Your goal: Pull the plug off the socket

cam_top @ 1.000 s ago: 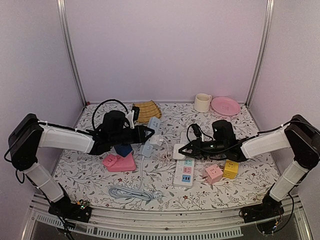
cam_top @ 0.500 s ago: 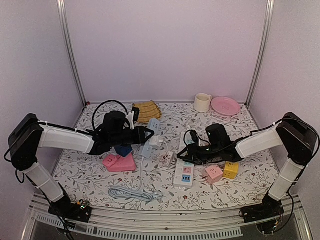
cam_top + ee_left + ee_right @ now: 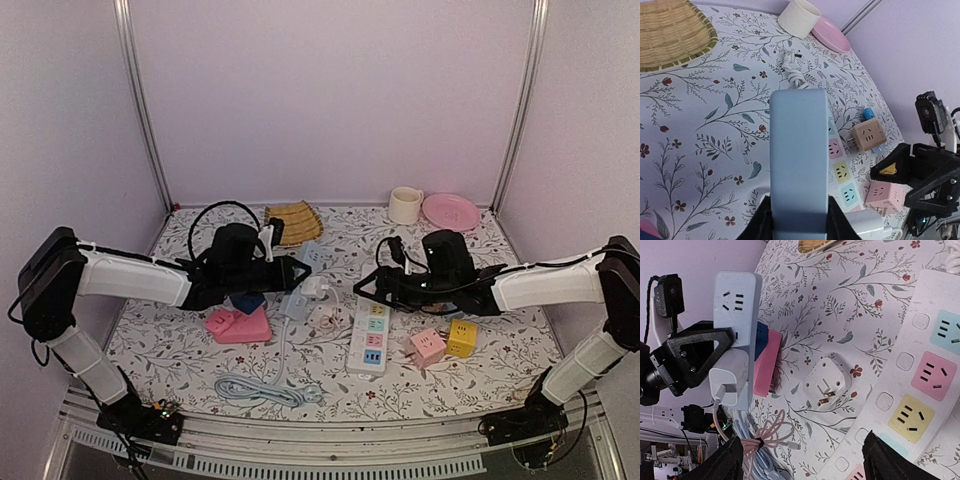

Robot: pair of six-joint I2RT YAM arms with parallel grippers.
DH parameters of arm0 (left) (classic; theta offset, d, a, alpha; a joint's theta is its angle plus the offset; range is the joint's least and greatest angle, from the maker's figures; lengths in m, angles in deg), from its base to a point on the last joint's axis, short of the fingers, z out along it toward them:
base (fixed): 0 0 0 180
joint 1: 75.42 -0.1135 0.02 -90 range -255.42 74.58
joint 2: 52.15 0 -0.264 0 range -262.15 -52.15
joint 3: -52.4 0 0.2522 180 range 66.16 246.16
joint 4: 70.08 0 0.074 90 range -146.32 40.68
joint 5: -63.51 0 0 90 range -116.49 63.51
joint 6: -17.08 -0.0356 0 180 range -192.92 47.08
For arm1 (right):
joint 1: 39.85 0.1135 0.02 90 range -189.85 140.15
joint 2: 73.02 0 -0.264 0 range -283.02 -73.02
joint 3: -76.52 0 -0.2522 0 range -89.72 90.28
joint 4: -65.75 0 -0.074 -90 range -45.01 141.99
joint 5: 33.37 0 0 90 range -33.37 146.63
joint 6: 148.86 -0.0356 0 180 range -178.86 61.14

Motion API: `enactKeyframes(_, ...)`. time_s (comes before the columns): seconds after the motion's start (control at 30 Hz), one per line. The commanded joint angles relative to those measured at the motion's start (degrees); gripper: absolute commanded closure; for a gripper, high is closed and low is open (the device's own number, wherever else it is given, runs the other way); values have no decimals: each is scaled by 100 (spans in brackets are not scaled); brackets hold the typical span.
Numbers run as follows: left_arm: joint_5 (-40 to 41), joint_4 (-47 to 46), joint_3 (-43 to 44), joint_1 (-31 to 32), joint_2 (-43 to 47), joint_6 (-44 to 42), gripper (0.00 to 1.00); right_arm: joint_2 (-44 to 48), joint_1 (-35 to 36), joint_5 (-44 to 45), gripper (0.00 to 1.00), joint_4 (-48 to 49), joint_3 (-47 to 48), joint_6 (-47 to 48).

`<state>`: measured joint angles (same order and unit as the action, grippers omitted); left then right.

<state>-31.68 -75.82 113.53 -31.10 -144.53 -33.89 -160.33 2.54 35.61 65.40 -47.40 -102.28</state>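
1. L gripper [image 3: 297, 270]: jaws clamped across the thickness of the grey-blue strip [image 3: 799, 150] near its middle. The strip's held off the table, tilted, one end pointing toward the back wall. A white adapter [image 3: 318, 290] w/ cable is plugged into its face (right wrist cam).
2. Below it on the table: pink block [image 3: 240, 325] w/ a dark-blue piece [image 3: 246, 300] against its far side. Coiled pale-blue cable [image 3: 262, 388] is near the front edge.
3. plug [image 3: 827, 385]: white, squarish, lying on its back on the floral cloth, prongs up. It's out of the socket, just beside the left long edge. We see a thin gap, so not touching.
4. socket [image 3: 369, 338]: long white strip lying flat at table centre, btwn the two arms, pastel panels facing up.
5. R gripper [image 3: 362, 292]: jaws spread wide, nothing in them, hovering over the socket's far end w/ the plug below.
6. Just right of the socket: pink cube adapter [image 3: 427, 348] and yellow cube adapter [image 3: 461, 338], side by side.
7. Back row, L to R: woven tray [image 3: 293, 222], cream cup [image 3: 405, 205], pink plate [image 3: 450, 211].
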Motion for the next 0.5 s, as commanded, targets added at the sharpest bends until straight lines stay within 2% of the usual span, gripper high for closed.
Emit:
enactKeyframes(0.0, 286, 38, 253, 206, -35, -18, 100, 150, 250, 85, 16, 22, 258, 88)
enactKeyframes(0.33, 1034, 289, 512, 678, -26, 17, 100, 7, 579, 317, 18, 451, 583, -196)
enactKeyframes(0.47, 1371, 432, 670, 880, -43, -21, 100, -164, 595, 304, 24, 434, 741, -261)
